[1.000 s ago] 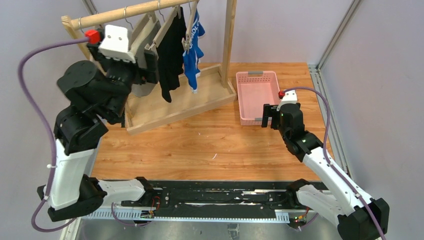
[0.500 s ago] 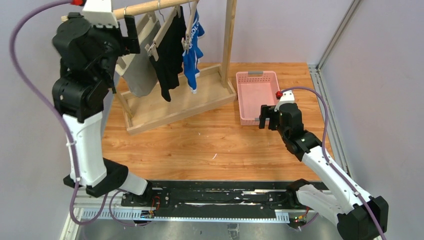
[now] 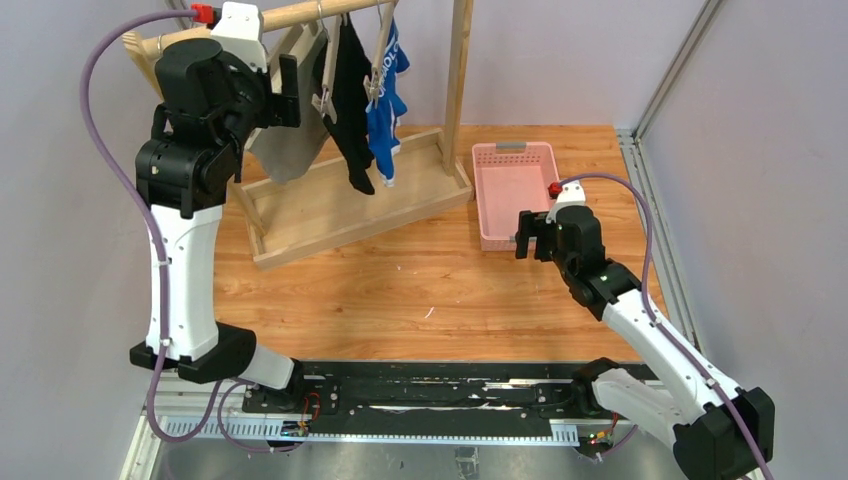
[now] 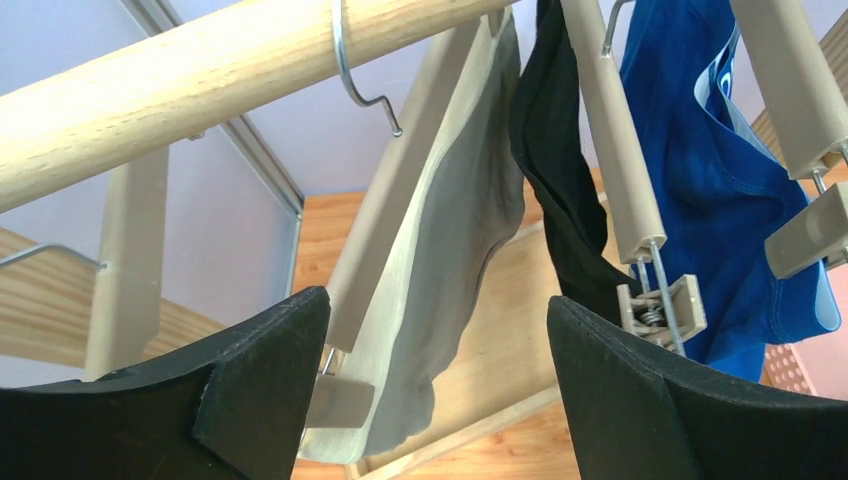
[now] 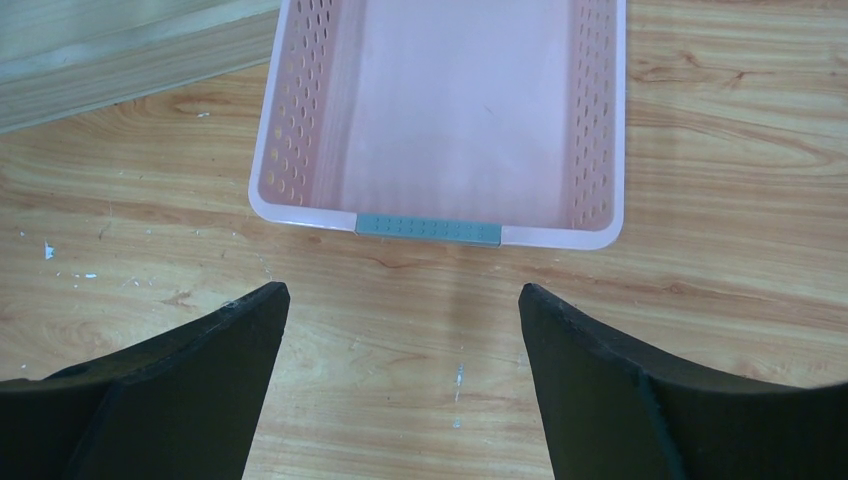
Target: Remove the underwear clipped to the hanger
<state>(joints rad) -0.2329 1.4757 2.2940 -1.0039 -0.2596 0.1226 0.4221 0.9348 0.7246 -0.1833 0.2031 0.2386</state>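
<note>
While all three garments hang clipped under the rail [image 4: 200, 80], the left gripper [image 4: 435, 320] sits just below it, jaws spread wide and holding nothing. The grey underwear [image 4: 455, 250] hangs nearest, framed between the fingers; the black pair [image 4: 550, 170] and the blue pair [image 4: 700, 180] hang further along the rail. A sound move would pinch grey cloth near its clip [image 4: 340, 400], then pull steadily down from the rail. Well away from the rail, the right gripper [image 5: 400, 310] is spread over a pink basket [image 5: 430, 228].

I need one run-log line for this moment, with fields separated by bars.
left fingers open, facing grey underwear | right fingers open, facing pink basket | black underwear, blue underwear also on hangers | none removed yet
</note>
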